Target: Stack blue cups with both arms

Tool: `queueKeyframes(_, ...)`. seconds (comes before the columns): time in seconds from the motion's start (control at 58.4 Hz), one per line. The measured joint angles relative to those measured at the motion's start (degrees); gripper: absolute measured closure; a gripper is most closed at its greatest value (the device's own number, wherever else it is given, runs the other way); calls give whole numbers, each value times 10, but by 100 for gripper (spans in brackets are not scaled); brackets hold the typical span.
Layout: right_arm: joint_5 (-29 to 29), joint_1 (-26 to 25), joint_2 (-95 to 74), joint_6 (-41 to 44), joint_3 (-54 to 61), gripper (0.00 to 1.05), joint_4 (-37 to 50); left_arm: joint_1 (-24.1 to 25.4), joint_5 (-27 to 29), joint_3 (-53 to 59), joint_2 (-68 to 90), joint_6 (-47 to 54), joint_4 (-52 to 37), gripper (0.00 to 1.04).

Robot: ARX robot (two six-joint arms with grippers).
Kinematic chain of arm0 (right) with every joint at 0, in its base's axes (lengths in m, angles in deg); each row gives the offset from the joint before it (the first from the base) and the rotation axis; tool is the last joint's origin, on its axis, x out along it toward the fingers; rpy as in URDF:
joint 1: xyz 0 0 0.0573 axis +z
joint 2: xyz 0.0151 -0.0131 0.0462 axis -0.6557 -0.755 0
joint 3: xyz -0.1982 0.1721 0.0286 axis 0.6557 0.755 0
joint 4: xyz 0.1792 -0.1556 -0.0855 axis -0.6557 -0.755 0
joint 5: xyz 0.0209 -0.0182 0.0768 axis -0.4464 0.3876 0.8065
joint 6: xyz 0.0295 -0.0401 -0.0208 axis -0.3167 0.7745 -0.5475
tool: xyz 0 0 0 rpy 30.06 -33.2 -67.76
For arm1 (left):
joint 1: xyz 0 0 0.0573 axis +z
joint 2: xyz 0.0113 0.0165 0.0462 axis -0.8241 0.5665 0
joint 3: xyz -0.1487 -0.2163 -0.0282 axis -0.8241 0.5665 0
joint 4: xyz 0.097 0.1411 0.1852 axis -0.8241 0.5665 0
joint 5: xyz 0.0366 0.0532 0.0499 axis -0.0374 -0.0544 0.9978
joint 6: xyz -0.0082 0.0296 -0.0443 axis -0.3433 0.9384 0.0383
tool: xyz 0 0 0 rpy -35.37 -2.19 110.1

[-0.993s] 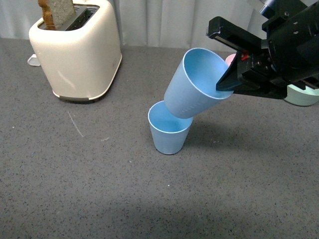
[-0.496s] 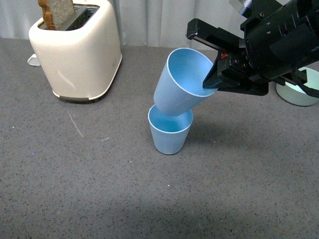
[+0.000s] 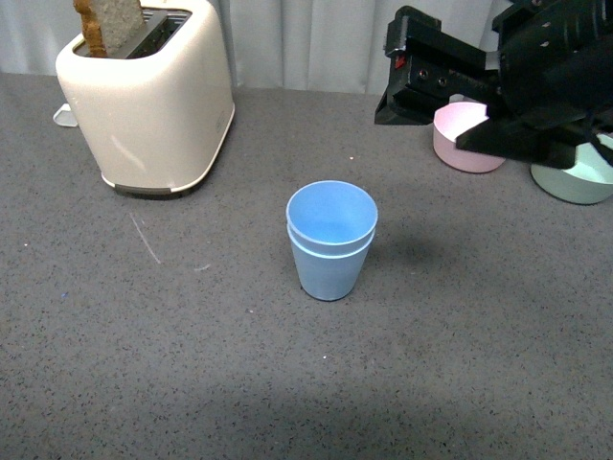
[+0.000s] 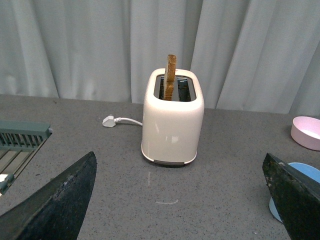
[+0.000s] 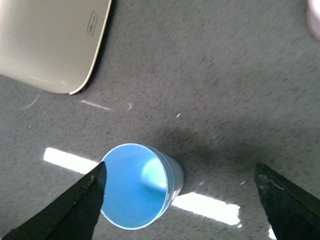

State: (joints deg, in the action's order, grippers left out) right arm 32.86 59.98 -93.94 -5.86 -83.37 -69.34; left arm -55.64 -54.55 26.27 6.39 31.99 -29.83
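- You have the two light blue cups nested: the inner cup [image 3: 331, 213] sits upright in the outer cup [image 3: 329, 273], its rim just above the outer rim.
- The outer cup stands mouth up on the desk [image 3: 192, 364].
- Both are matte, tapered and handleless.
- The right gripper [image 5: 180, 167] hovers over the stack, fingers spread, touching neither cup.
- The left gripper [image 4: 179, 156] has its fingers spread, apart from the stack.

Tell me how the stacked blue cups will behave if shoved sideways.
The stacked blue cups look like thin plastic, so they are probably light and apt to slide on the grey table. Their narrow base suggests they may tip if pushed near the rim.
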Motion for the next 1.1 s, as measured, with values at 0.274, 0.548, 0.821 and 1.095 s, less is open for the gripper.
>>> queueKeyframes(0.274, -8, -1, 15, 34, 7, 10, 10, 0, 0, 0, 0, 0, 0, 7)
queueKeyframes(0.548, -269, -17, 39, 174, 240, 45, 558, 0, 2, 0, 0, 0, 0, 7)
queueKeyframes(0.821, -220, -77, 154, 201, 393, 93, 664, 0, 0, 0, 0, 0, 0, 7)
queueKeyframes(1.095, -177, -122, 300, 204, 483, 104, 608, 0, 0, 0, 0, 0, 0, 7)
